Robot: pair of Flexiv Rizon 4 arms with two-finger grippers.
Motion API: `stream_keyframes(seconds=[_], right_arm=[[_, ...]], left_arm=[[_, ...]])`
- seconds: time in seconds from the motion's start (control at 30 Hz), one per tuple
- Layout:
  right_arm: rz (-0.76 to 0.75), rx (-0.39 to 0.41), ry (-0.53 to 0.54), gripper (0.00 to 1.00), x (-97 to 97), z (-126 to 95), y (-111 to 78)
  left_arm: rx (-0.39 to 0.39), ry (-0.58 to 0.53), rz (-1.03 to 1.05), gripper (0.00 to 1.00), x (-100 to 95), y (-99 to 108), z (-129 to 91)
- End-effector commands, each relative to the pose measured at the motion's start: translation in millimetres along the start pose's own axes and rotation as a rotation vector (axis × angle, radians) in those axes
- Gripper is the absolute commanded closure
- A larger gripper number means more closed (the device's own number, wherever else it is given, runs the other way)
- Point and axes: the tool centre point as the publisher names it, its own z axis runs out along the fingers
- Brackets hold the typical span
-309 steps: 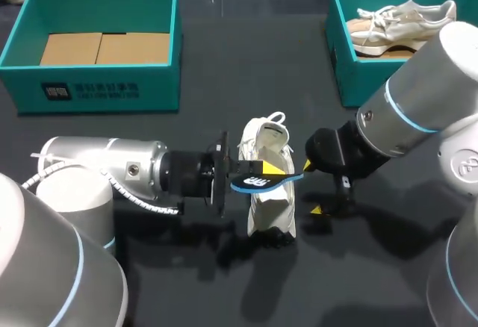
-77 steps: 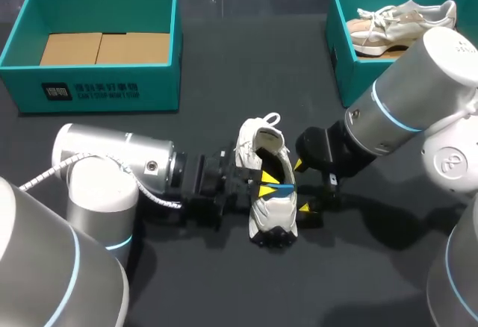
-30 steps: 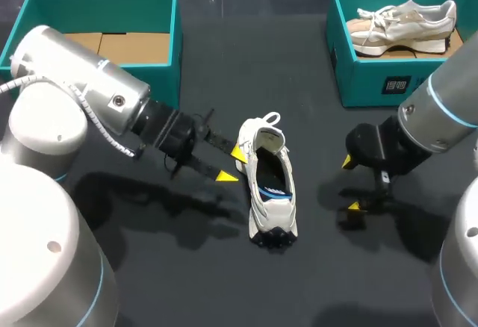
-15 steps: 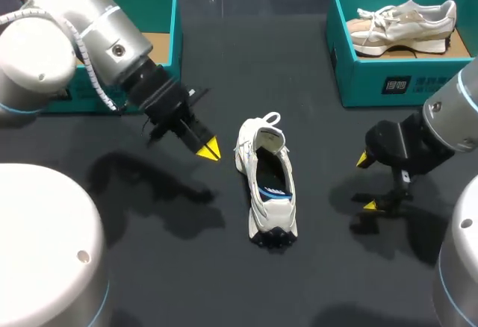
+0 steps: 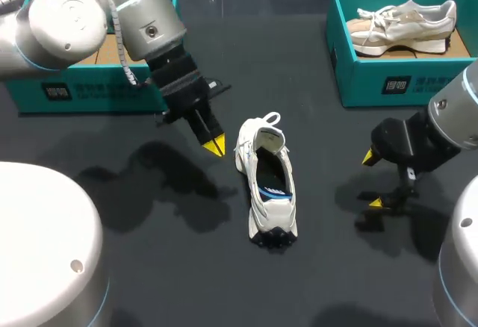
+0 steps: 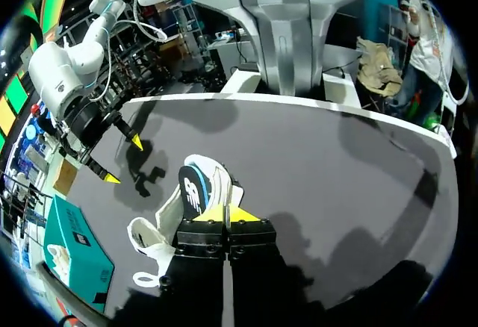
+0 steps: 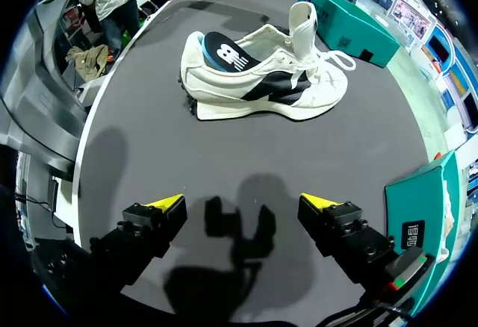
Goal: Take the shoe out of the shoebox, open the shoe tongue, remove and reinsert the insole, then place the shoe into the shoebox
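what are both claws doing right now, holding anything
Left claw: closed, holding nothing.
Right claw: open, empty; the shoe lies ahead of it, untouched.

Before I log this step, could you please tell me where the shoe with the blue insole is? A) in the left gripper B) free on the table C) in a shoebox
B: the shoe stands on the table, with the left gripper and right gripper both clear of it.
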Motion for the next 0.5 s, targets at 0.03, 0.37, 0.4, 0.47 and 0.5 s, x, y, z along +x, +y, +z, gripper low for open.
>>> stream_keyframes(seconds=[0.03,0.37,0.4,0.47,0.5], right_arm=[[0.007,0.016,-0.012,0.0,8.2,-22,-11.0],[0.009,0.014,-0.013,0.0,8.5,-25,-15.5],[0.009,0.014,-0.013,0.0,8.5,-25,-15.5],[0.009,0.014,-0.013,0.0,8.5,-25,-15.5],[0.009,0.014,-0.013,0.0,8.5,-25,-15.5]], left_arm=[[-0.011,0.153,0.033,1.0,-6.4,-2,-3],[-0.05,0.252,0.222,1.0,-31.2,-9,28],[-0.05,0.265,0.234,1.0,-34.1,-11,31],[-0.052,0.282,0.261,1.0,-38.4,-14,37],[-0.052,0.293,0.266,1.0,-40.3,-14,41]])
